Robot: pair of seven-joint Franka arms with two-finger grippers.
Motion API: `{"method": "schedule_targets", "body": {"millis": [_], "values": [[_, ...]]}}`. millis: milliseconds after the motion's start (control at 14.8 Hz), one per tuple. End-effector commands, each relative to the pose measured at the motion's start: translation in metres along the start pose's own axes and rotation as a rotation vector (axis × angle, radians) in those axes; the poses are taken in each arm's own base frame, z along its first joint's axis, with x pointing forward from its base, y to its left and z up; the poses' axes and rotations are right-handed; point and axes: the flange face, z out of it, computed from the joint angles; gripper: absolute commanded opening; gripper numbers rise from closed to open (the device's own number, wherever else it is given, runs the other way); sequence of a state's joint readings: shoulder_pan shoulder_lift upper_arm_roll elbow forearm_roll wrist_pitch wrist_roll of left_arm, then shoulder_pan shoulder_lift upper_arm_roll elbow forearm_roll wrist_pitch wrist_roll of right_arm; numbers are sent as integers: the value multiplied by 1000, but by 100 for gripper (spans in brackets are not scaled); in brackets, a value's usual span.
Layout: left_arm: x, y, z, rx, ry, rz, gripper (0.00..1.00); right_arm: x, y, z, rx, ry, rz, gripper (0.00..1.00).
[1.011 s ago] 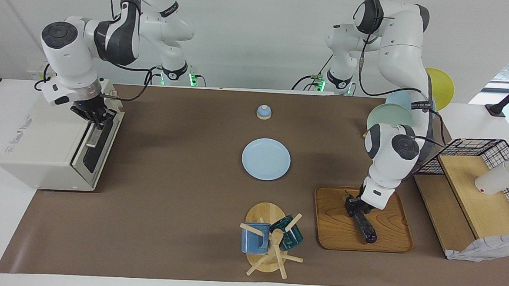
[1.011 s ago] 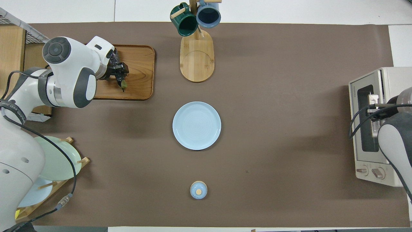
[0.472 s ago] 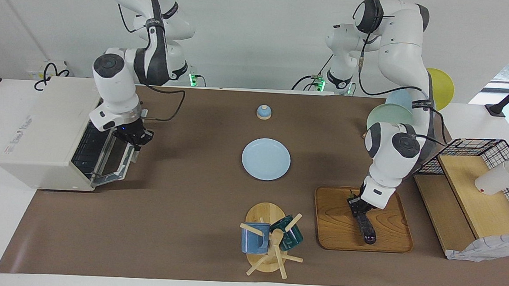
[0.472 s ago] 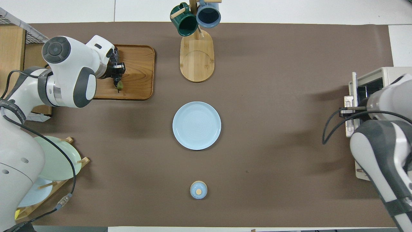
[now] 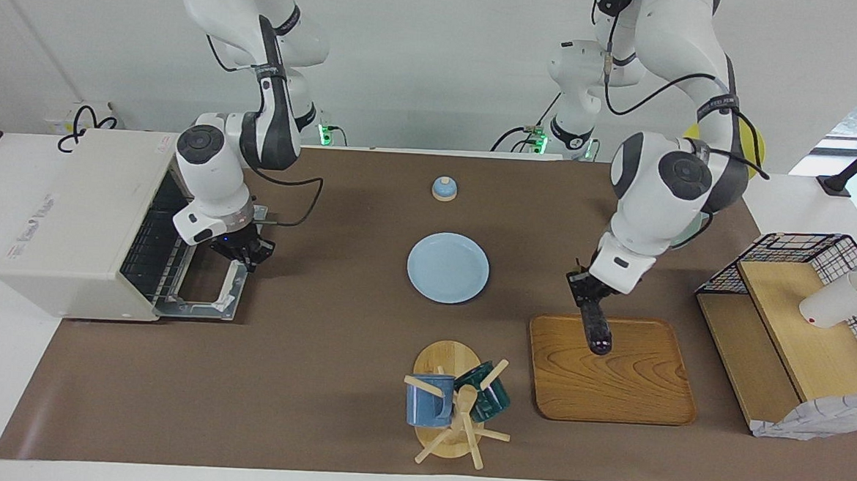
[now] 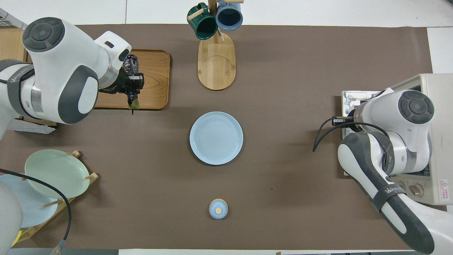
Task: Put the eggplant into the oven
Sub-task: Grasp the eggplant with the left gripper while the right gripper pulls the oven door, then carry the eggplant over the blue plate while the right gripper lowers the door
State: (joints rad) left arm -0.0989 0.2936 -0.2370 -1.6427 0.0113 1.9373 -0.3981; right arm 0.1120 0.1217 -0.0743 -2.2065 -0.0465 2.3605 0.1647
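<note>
At right of centre in the facing view, the left gripper (image 5: 587,291) is clamped on the stem end of the eggplant (image 5: 595,328), which hangs glossy and dark above the wooden tray (image 5: 611,386), lifted for carrying. At middle left, the right gripper (image 5: 243,251), fingers closed, grips the handle of the boxy off-white oven (image 5: 78,215), its door folded flat to expose the wire rack.

At upper left of the overhead view, the eggplant (image 6: 131,65) lies partly hidden under the left gripper (image 6: 133,92). At right edge, the right arm covers the oven (image 6: 437,106) door.

Wooden tray (image 5: 641,387), blue plate (image 5: 447,267), mug tree (image 5: 456,410).
</note>
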Motion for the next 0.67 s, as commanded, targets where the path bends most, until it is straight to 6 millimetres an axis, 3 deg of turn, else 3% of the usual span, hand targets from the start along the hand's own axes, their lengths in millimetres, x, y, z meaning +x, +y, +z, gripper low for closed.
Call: {"method": "schedule_targets", "body": {"millis": [0,67,202,337,404,607], "values": [[-60,53,0,12,-44,24,0,-1,-7,-4,20,14,16,0],[-79,77,6,14,-48,30,0,-1,-8,-5,19,7,16,0],[-119,116,20,7,-30,48,0,0,-37,-13,26,2,-15,0],[-162,150,52,-68,36,20,0,2,-63,-23,53,-24,-18,0],[-173,154,68,-78,48,15,0,5,-68,-28,60,-29,-5,0],[-199,175,110,-63,12,65,0,5,-96,-38,64,-34,12,24]]}}
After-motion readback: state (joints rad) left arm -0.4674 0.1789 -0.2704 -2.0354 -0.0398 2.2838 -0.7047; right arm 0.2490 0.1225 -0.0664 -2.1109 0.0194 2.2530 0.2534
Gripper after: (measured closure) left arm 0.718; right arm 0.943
